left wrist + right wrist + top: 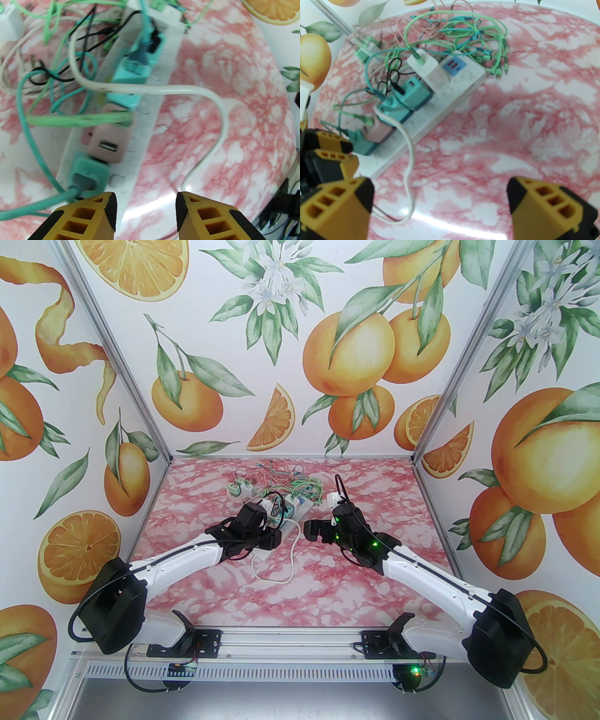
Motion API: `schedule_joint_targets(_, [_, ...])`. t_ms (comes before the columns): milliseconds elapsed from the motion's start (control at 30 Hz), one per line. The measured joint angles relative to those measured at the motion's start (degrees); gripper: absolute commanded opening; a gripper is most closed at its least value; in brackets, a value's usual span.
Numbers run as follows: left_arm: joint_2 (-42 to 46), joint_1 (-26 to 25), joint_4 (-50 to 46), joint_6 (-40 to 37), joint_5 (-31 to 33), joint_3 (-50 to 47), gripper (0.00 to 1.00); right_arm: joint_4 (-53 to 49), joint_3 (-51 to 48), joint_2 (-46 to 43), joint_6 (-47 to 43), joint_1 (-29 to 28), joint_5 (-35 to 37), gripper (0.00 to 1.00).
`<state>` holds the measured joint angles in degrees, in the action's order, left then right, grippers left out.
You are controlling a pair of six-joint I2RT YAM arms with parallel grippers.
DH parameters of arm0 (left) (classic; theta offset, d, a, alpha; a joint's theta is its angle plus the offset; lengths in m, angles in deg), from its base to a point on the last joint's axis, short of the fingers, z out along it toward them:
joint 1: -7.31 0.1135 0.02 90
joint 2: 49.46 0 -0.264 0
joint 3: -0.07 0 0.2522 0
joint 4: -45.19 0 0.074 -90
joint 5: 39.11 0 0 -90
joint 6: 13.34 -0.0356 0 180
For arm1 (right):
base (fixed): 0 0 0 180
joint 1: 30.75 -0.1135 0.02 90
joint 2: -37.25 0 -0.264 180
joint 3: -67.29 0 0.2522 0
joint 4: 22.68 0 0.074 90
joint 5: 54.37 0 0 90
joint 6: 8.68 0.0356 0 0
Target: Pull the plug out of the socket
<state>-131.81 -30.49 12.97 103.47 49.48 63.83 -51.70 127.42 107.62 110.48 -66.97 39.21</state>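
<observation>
The pink-and-white marbled desk (375,577) carries one long white power strip (450,98), lying diagonally in the middle, its far end under a tangle of thin green and teal charging cables (478,35). That crowding matters: each plug has a lead pulling across its neighbours, so any grasp has to come in from a free side.

Both arms reach in from the near edge and meet around the strip. The left jaws hang over its near end, partly parted with nothing between them, their yellow fingertips (110,211) just short of the plugs. This looks like a lining-up stance, narrow enough to slip down onto a single adapter. The right jaws are spread fully wide and empty, higher and off to the side over bare desk, probably waiting to pin the strip down while the other arm pulls.

Along the strip stand several block adapters, all seated in their sockets. The teal square adapter (90,174) at the near end, nearest the left jaws, seems the likely task plug. Next to it, touching, is a dusty-pink adapter (109,143), then two more teal adapters (131,77) and a white charger block (427,68).

A thick white cord (187,90) crosses over the strip and loops onto the desk, a possible snag.
</observation>
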Motion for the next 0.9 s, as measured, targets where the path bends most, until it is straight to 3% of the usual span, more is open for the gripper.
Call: schedule_joint_targets(900, [-2.27,2.27,-4.2,-5.79,4.79,1.25,0.49,-0.07,0.0,0.24,-0.7,-0.04,-0.2,1.0])
